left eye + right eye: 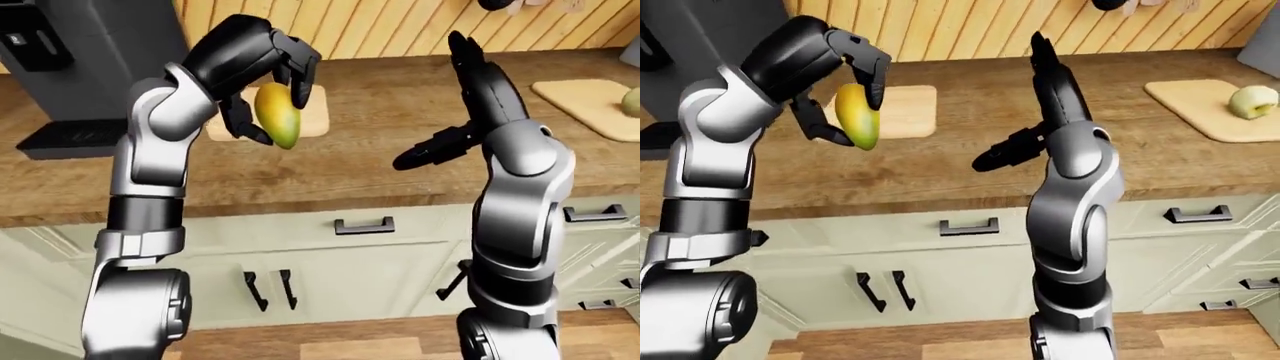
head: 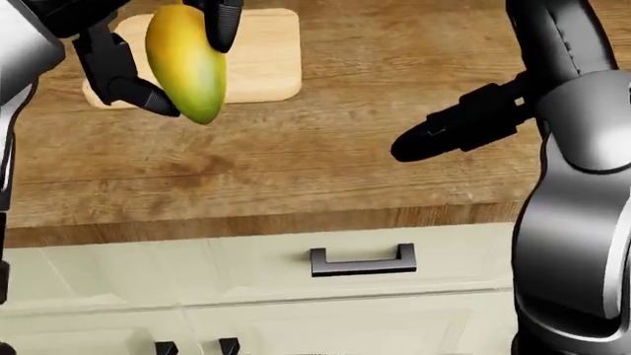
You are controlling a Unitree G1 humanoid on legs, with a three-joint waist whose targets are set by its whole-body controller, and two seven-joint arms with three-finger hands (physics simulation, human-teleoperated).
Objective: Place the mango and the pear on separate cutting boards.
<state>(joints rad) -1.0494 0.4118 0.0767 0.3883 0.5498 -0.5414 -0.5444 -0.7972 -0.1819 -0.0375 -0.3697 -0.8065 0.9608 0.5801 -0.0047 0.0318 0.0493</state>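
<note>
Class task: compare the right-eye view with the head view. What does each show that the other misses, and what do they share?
Only the right-eye view shows the pale green pear lying on a second light wooden cutting board at the right, plus the slatted wall.

Only the head view shows nothing extra, just a closer look.

Both show the left hand gripping the yellow-green mango above the near pale cutting board, and the right hand empty.

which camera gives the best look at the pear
The right-eye view: the pear shows whole on the cutting board at the right. In the left-eye view it is cut off by the right edge. The head view does not show it.
</note>
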